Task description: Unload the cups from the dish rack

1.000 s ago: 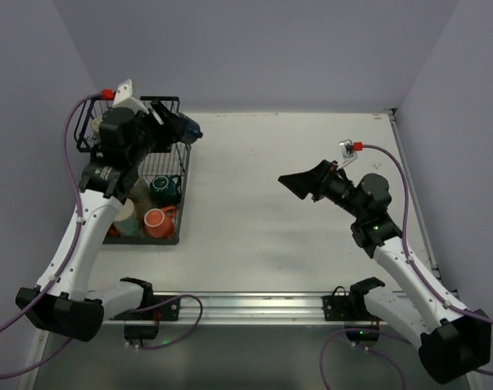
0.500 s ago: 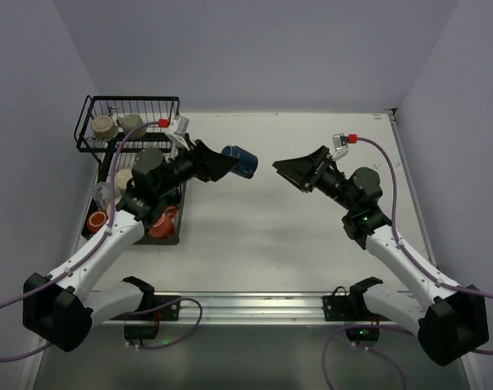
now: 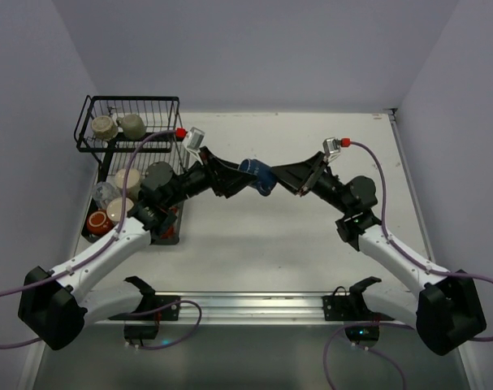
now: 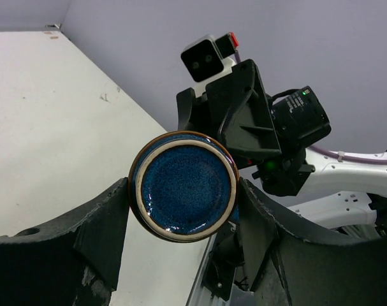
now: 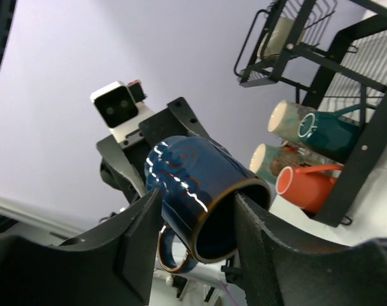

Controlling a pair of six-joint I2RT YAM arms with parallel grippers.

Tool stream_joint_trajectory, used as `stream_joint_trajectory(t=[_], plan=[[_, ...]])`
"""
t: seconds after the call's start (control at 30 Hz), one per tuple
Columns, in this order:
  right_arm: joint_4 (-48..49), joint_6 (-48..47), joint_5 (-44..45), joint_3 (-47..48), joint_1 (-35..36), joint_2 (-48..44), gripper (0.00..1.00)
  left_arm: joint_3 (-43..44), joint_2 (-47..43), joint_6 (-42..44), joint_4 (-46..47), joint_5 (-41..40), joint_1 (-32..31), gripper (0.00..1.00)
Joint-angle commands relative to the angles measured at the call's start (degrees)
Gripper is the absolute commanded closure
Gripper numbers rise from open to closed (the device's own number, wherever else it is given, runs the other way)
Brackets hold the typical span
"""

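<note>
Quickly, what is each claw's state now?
Left claw: closed on the glossy dark blue ceramic mug.
Right claw: around the same mug; grip cannot be told.

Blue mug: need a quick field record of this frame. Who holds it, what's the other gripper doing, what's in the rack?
object: dark blue mug, on its side, in the air above the table
left gripper: shut on the mug's base end
right gripper: fingers either side of the mug's mouth end; firm grip not clear
mug handle: sticks out toward the front, ungripped
dish rack: far-left of table
upper basket: beige cup, grey-olive cup
lower tray: orange-red cup plus several others
</note>
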Motion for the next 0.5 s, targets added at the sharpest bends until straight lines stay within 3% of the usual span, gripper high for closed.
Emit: stream_joint_trajectory(t=[0.0, 0.3, 0.4, 0.43, 0.47], plan=[[11.15, 4.18, -2.28, -1.08, 0.34, 1.21, 0.51, -0.36, -0.80, -1.15, 7.47, 0.53, -1.04, 1.00], [24.25, 11.04, -3.25, -1.26, 1.66, 5.78, 0.64, -2.21, -0.18, -0.80, 9.49, 0.53, -2.63, 0.98], [26.36, 11.66, -3.25, -0.65, 2.36, 6.23, 0.74, -2.74, -0.10, -0.45, 9.23, 0.53, -2.72, 0.92], [26.54, 11.75, -3.86, -0.38, 2.62, 6.23, 0.84, -2.82, -0.10, -0.28, 8.97, 0.53, -2.72, 0.89], [26.63, 11.92, -4.12, -0.03, 2.80, 6.31, 0.89, -2.83, -0.10, 0.16, 8.70, 0.36, -2.80, 0.81]])
